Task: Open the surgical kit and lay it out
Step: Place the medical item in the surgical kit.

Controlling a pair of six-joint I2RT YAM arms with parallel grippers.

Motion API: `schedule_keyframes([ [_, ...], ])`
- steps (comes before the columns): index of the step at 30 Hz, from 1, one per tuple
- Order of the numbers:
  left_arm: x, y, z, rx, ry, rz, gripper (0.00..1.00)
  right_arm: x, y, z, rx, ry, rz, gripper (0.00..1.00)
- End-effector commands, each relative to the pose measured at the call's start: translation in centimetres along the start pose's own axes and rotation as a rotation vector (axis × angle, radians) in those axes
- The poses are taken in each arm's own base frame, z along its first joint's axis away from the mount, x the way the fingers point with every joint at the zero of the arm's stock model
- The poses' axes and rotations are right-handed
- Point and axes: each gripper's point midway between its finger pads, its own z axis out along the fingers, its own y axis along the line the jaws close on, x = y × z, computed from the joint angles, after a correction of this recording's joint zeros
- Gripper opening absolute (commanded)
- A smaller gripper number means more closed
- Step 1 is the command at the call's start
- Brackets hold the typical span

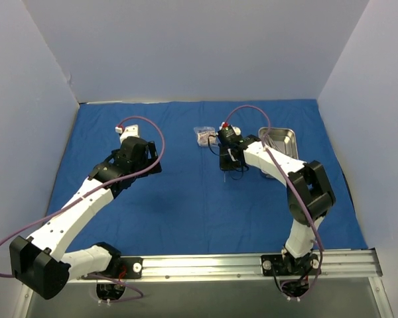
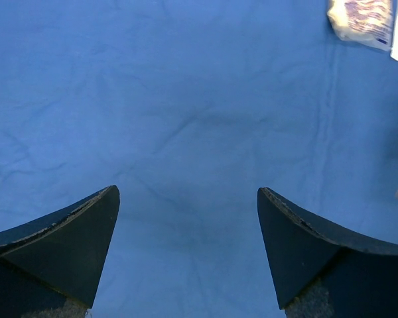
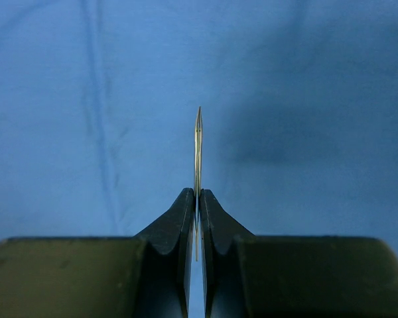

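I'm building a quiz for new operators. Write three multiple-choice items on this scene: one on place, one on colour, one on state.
1. Where does the steel tray lie? A far right of the cloth B near left corner C centre
2. The cloth is: A green B blue C white
3. The right tool is: A wide open B shut on a thin steel instrument C out of view
Answers: A, it lies at the far right; B, blue in every view; B, it pinches the pointed steel.

White wall panels (image 1: pixel 186 46); aluminium rail (image 1: pixel 205 266) along near edge.
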Motion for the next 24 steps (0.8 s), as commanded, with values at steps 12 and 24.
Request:
schedule_keyframes([
  [12,0.3,3.1,0.4,-0.03,0.02,-0.014,0.94,0.4,-2.8,4.1,0.133,0.047,-0.083,0.0],
  [24,0.4,3.1,1.0,-0.012,0.031,-0.025,0.94,0.0,-4.6,4.4,0.08,0.074,-0.051,0.03],
])
